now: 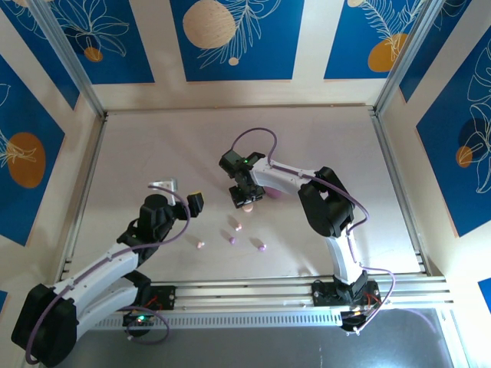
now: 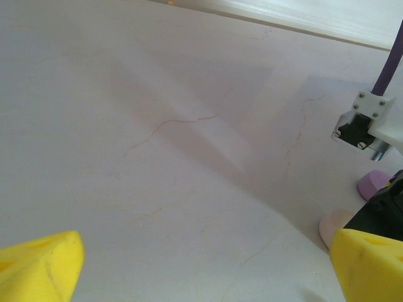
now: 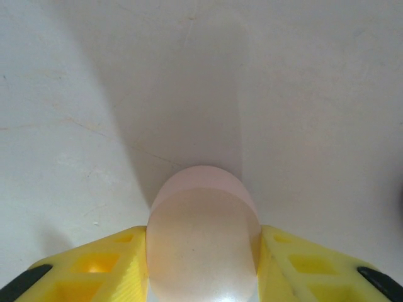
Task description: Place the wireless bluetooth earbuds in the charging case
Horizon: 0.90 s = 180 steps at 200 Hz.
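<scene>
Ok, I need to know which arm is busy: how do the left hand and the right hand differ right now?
The left hand stands wide open with nothing between its fingers; the right hand has its fingers against both sides of the pink case. The left hand hangs over bare table; the right hand is down at the pink case, near the purple case. Both have yellow fingers.

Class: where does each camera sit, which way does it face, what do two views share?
Top external: above, behind the bases, looking down at the table; left arm, right arm show.
Left wrist: on left arm, facing across to the pink case; left fingers spread wide.
Right wrist: on right arm, looking down at that case between right fingers.
Shared: both wrist views show the pink case.
</scene>
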Tool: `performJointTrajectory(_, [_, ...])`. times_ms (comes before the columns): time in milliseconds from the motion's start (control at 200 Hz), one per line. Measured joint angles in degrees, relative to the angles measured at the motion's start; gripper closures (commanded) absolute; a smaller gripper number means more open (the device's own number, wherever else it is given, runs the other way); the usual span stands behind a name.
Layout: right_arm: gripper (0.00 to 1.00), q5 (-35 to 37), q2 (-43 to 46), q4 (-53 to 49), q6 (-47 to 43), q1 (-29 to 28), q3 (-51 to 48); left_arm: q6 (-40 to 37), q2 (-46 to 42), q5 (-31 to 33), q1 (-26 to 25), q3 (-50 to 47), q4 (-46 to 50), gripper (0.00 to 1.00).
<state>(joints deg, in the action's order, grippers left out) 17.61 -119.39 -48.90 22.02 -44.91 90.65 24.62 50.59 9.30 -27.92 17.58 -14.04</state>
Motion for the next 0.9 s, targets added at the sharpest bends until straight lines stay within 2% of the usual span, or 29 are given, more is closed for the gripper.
performJointTrajectory(300, [0.60, -1.6, 0.5, 0.7, 0.7, 0.1, -0.1, 0.8, 3.6, -3.6, 0.0, 0.3, -0.5, 0.00])
performJointTrajectory(380, [0.60, -3.2, 1.6, 1.7, 1.2, 0.5, -0.9, 1.3, 4.9, -5.8, 0.0, 0.8, -1.1, 0.04])
performJointTrajectory(470, [0.60, -5.9, 3.8, 3.2, 2.2, 1.3, -2.7, 1.9, 6.6, -8.9, 0.0, 1.3, -2.8, 0.15])
performJointTrajectory(640, [0.61, -13.3, 9.0, 8.0, 4.7, 4.6, -6.8, 3.8, 11.7, -15.9, 0.0, 2.9, -6.7, 0.47])
performJointTrajectory(730, [0.61, -17.9, 11.3, 11.1, 6.5, 6.6, -9.0, 4.8, 14.4, -19.5, 0.0, 3.5, -8.4, 0.60])
performJointTrajectory(800, [0.61, -20.9, 12.4, 13.1, 7.6, 7.8, -10.2, 5.6, 16.0, -22.0, 0.0, 3.9, -9.8, 0.65])
performJointTrajectory(900, [0.61, -24.5, 13.0, 15.6, 9.0, 8.9, -11.4, 6.6, 17.9, -25.0, 0.0, 4.5, -11.1, 0.66])
